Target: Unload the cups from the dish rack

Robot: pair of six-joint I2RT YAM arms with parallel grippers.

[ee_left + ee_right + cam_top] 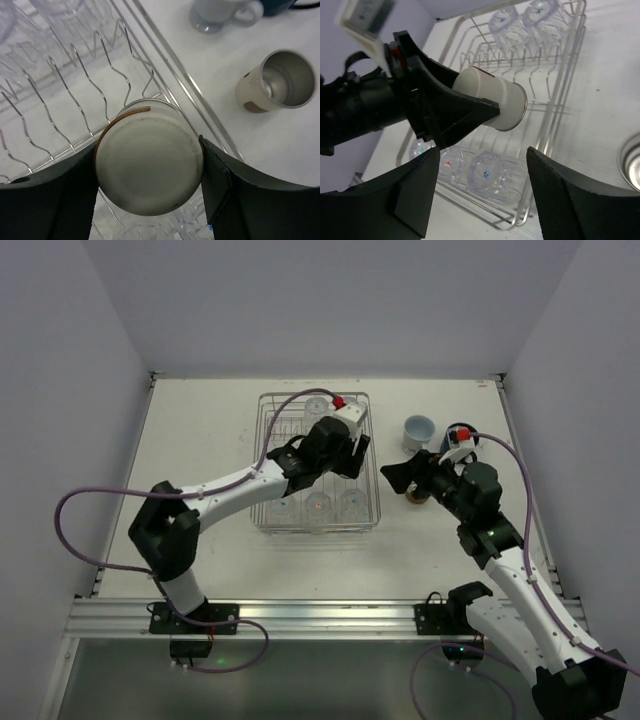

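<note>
Gripping a pale cup [149, 167] over the dish rack [268, 440], left hand [340, 452] angled down, right hand [482, 165] spread wide alongside

We see the left arm [230, 485] reaching across the dish rack [320, 528], its pincer [350, 455] low over the rack's right half. Three clear tumblers [319, 506] stand in the near row. On the desk [200, 440], right of the rack, a pale cup [420, 430] stands just beyond the right pincer [405, 475], whose fingers are spread.
</note>
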